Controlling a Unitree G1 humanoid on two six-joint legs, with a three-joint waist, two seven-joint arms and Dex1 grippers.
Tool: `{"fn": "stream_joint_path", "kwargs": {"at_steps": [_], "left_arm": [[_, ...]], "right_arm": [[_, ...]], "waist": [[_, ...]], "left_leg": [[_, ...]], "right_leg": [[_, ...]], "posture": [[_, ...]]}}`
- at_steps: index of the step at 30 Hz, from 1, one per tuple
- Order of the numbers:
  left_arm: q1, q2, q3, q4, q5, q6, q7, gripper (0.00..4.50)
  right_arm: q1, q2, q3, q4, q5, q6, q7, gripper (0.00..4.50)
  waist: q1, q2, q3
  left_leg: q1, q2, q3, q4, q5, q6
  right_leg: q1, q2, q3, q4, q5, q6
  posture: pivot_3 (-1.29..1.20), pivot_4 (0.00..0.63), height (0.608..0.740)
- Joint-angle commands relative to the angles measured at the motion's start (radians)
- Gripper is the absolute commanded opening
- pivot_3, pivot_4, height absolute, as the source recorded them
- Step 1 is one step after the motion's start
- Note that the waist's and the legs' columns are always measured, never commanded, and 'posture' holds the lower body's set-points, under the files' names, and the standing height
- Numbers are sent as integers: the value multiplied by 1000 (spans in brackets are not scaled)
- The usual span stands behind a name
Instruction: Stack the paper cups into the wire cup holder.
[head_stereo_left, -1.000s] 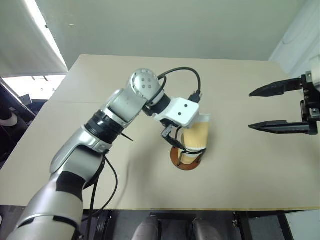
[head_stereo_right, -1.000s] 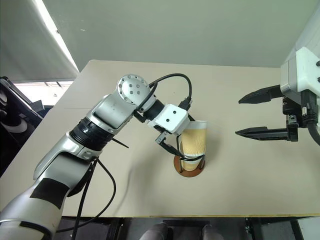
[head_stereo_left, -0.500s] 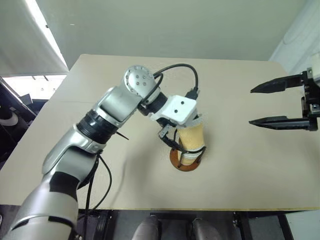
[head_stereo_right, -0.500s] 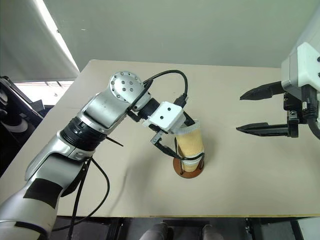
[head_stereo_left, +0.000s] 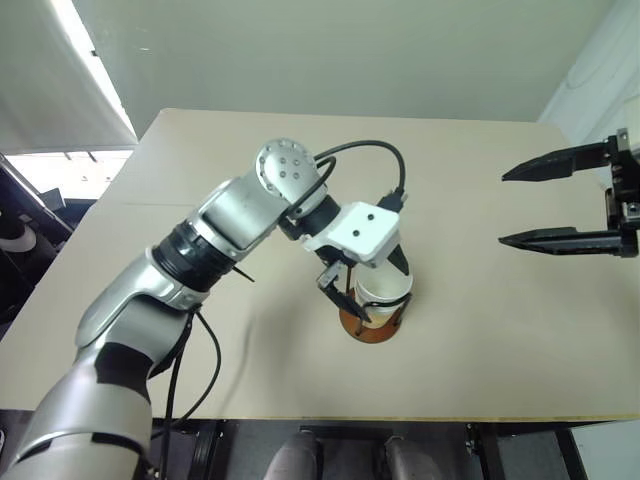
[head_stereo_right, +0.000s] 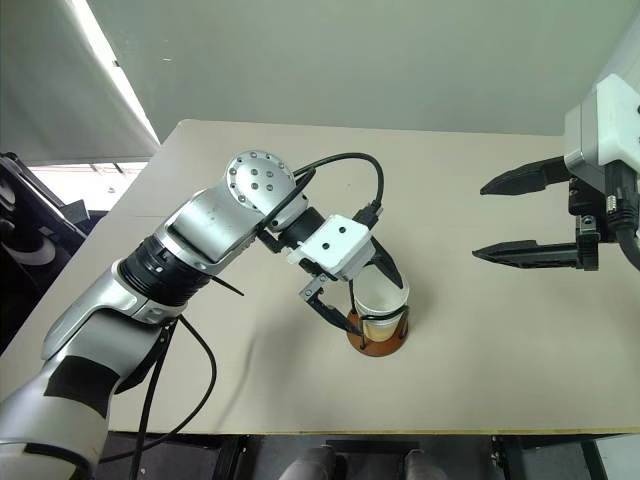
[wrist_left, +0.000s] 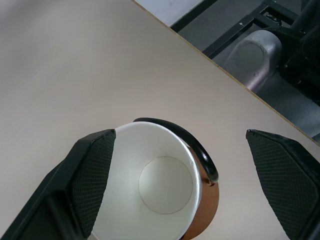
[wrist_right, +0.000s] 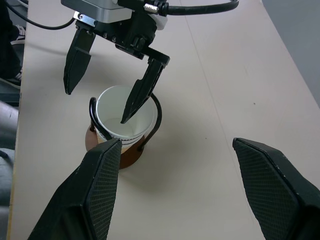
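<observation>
Tapering white paper cups (wrist_right: 123, 119) fill the wire cup holder (wrist_right: 112, 150); both black pincers spread.

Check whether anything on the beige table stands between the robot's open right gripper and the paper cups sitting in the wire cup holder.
Only the left gripper, open above the white-rimmed paper cups in the black wire cup holder. The right gripper hangs apart, over bare beige table.

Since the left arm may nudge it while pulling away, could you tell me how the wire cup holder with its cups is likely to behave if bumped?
The wire cup holder probably tips rather than slides: its disc base looks only a little wider than the paper cups standing in it. The whole thing is likely light, being thin wire and paper. The cups' walls would probably dent if squeezed.
</observation>
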Motion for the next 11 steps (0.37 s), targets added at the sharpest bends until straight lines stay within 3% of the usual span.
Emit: {"fn": "stream_joint_path", "kwargs": {"at_steps": [1, 11], "left_arm": [[-9, -1, 92, 7, 12, 34, -2, 4482], [166, 89, 425, -17, -11, 275, 313, 4482]], "right_arm": [[10, 9, -20, 5, -2, -3, -21, 3621], [96, 178, 27, 241, -142, -101, -119, 3621]], "waist": [[0, 0, 0], [-5, 0, 0]], "left_leg": [[0, 0, 0, 0, 0, 0], [1, 0, 0, 1, 0, 0]], "right_leg": [[0, 0, 0, 0, 0, 0], [0, 0, 0, 1, 0, 0]], "posture": [[0, 150, 740], [0, 150, 740]]}}
